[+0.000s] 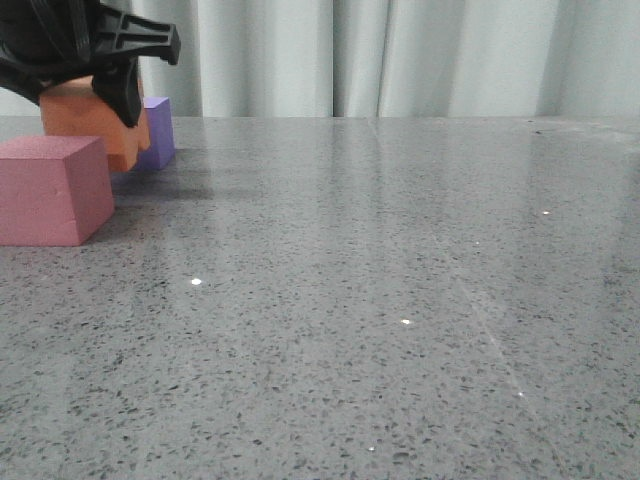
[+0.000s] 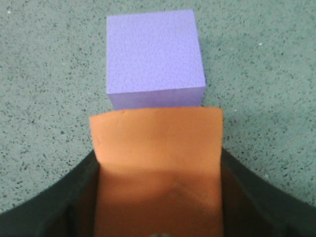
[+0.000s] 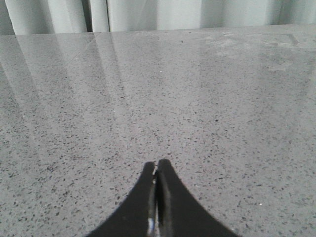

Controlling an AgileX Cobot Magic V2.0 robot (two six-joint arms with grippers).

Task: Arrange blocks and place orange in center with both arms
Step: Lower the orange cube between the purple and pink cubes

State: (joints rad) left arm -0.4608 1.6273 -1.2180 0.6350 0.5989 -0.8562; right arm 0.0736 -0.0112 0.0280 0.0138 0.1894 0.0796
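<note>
Grey speckled stone surface (image 1: 380, 300), backed by pale pleated curtains (image 1: 400, 55). Pink-red foam cube (image 1: 52, 190), resting on the surface at the near left. Orange foam cube (image 1: 95, 120), behind the pink-red cube and raised above its top, clamped between the fingers of the left black plastic tool (image 2: 157, 210). Purple foam cube (image 2: 154, 57), pebbled top, on the surface just beyond the orange cube. Right black tool (image 3: 157, 197), fingertips pressed together, holding nothing.

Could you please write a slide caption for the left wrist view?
Left gripper holds the orange foam cube beside the purple foam cube.
</note>
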